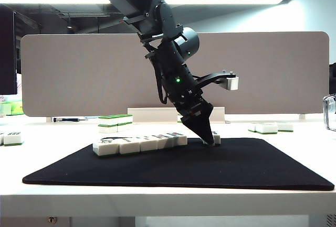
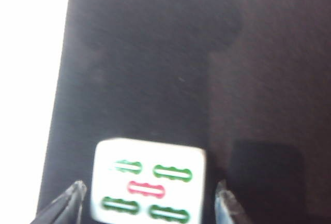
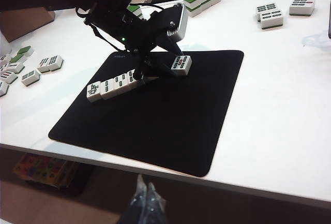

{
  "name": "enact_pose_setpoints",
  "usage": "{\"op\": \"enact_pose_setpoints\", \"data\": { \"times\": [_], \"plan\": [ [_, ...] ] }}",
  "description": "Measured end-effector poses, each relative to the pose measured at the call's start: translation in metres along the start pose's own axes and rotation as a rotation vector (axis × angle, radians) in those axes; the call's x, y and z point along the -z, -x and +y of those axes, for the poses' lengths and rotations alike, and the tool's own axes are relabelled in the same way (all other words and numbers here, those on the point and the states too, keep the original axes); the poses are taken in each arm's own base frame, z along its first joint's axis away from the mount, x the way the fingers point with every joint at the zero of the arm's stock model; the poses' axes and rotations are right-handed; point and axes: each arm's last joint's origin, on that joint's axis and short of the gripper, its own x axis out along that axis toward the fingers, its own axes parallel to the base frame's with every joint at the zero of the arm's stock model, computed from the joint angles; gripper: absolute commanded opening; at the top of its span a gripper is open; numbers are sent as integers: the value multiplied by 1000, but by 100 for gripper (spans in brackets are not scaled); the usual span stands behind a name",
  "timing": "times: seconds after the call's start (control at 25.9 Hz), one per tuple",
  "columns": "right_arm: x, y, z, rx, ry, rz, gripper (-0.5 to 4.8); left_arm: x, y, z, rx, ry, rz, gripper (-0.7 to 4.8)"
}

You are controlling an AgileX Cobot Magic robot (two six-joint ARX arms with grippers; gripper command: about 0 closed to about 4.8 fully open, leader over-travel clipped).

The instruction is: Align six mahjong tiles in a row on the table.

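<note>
While my left tool (image 2: 147, 203) straddles the last tile (image 2: 149, 182), prongs spread off its short sides, my right tool (image 3: 144, 199) hangs pressed together, well apart.

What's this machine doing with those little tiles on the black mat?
It is lining up mahjong tiles. The left end effector is down on the black mat, open, its fingers on either side of a lone tile without gripping it. That tile sits apart from the end of the row of tiles. The right end effector hangs off the table's edge, shut and empty.
</note>
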Motion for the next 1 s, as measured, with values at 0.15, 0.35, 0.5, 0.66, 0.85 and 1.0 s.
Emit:
{"op": "enact_pose_setpoints", "data": {
  "times": [0.15, 0.35, 0.5, 0.66, 0.85, 1.0],
  "plan": [
    [0, 0, 0, 0, 0, 0, -1, -2, 0, 2, -8, 46, -30, 227],
    [0, 0, 0, 0, 0, 0, -1, -2, 0, 3, -8, 158, -51, 227],
    [0, 0, 0, 0, 0, 0, -1, -2, 0, 4, -22, 254, -38, 227],
    [0, 0, 0, 0, 0, 0, -1, -1, 1, 5, -94, 334, 19, 227],
    [0, 0, 0, 0, 0, 0, -1, 1, 5, 4, -122, 391, 78, 227],
    [0, 0, 0, 0, 0, 0, -1, 2, 7, 3, -108, 425, 105, 227]
  ]
}}
